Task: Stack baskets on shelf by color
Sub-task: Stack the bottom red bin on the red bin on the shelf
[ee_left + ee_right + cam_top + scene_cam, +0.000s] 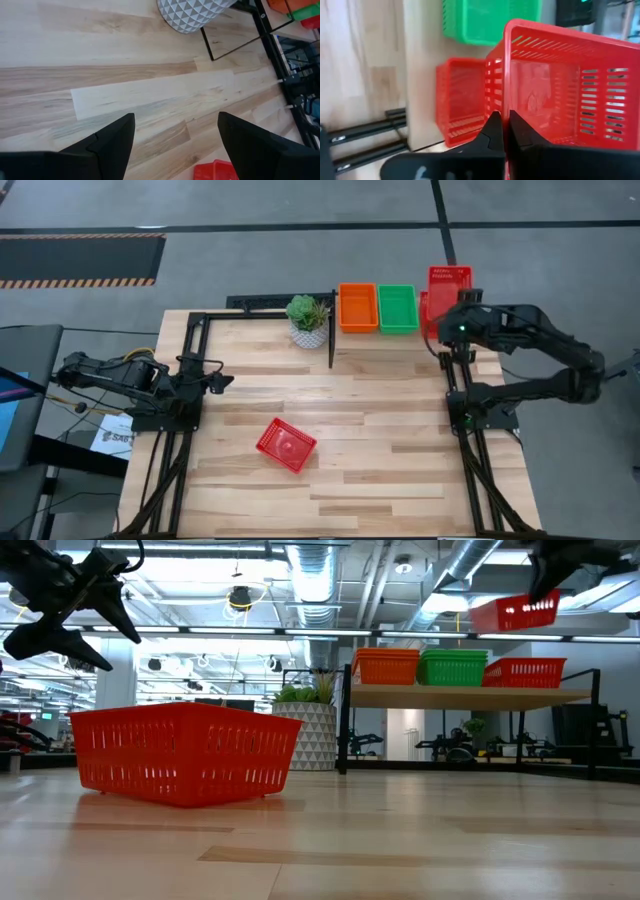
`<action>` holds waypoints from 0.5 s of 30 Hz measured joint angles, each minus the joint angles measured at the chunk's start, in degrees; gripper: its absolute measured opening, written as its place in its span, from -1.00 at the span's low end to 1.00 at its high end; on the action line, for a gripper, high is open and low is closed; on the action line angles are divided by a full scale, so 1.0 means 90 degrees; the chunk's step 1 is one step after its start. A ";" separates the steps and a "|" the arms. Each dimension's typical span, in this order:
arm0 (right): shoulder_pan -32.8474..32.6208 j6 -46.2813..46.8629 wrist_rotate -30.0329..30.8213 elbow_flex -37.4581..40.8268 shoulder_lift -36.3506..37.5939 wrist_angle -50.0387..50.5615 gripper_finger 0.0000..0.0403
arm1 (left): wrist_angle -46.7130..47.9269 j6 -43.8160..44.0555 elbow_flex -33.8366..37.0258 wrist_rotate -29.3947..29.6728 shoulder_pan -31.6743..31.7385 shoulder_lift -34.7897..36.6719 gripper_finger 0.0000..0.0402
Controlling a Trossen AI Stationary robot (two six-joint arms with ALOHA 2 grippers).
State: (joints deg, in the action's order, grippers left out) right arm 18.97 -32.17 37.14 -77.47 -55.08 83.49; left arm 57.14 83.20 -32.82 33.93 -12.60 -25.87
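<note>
A red basket sits on its base on the table's near middle, also in the low view. The shelf at the far edge carries orange baskets, green baskets and a red basket at its right end. My right gripper is shut on another red basket, raised above the shelf's right end. My left gripper is open and hovers over bare table near the left edge. My right gripper pinches one side wall of the red basket, one finger outside and one finger inside. The basket is lifted clear and tilted, above the red basket on the shelf.
A plant in a white patterned pot stands on the table just left of the shelf. Black frame bars run along the table's left and far sides. Bare wood lies between the loose red basket and the shelf.
</note>
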 joint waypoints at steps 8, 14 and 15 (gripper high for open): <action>0.0585 -0.0447 -0.0286 0.0736 0.0572 -0.0579 -1.00 | -0.0002 0.0063 0.0000 0.0061 -0.0002 0.0000 0.36; 0.0915 -0.1003 -0.0526 0.1062 0.0767 -0.1169 -1.00 | -0.0002 0.0177 0.0000 0.0102 -0.0002 0.0000 0.36; 0.0989 -0.1082 -0.0563 0.1099 0.0764 -0.1223 -1.00 | -0.0002 0.0177 0.0000 0.0102 -0.0002 0.0000 0.36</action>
State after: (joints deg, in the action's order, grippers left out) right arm 27.87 -41.91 32.07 -67.58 -48.21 72.49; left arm 57.12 84.79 -32.82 34.85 -12.62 -25.87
